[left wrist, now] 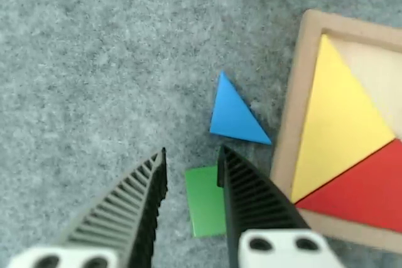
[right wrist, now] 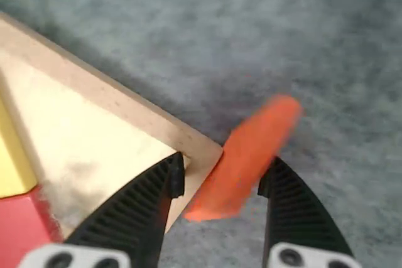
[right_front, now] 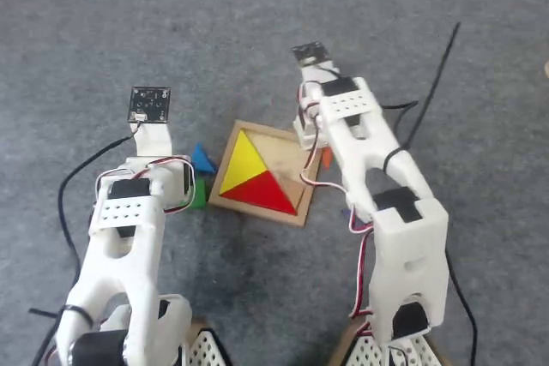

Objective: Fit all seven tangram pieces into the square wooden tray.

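The square wooden tray (right_front: 296, 212) lies mid-table with a yellow triangle (right_front: 240, 160) and a red triangle (right_front: 268, 190) in it; the rest of its floor is bare. A blue triangle (left wrist: 233, 114) and a green piece (left wrist: 206, 202) lie on the carpet just outside the tray rim (left wrist: 294, 111). My left gripper (left wrist: 191, 158) hangs open over the carpet, with the green piece under one finger. My right gripper (right wrist: 225, 166) is open at a tray corner (right wrist: 201, 150). An orange piece (right wrist: 248, 155) stands tilted between its fingers, against the corner.
Grey carpet covers the whole table, with free room beyond the tray on the far side. Black cables (right_front: 433, 83) run across the carpet on the right and along the left arm. The orange piece (right_front: 326, 159) peeks out beside the right arm.
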Available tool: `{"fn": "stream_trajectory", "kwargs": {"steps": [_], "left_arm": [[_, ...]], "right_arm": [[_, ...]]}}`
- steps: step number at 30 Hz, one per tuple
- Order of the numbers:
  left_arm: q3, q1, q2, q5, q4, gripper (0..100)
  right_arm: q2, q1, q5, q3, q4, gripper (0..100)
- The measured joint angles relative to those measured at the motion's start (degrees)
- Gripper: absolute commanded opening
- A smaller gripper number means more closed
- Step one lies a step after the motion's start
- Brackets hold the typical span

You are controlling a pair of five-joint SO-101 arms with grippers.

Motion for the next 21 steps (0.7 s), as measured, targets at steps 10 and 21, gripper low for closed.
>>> {"fn": "stream_trajectory", "kwargs": {"steps": [10, 21], "left_arm": [[0.0, 0.0, 0.0, 0.0, 0.0, 13], [0.0, 1.05, 0.0, 0.0, 0.0, 13]], "right_arm": [[0.0, 3.96, -0.35, 0.0, -0.53, 20.5], [0.0, 4.57, 1.14, 0.0, 1.23, 20.6]]}}
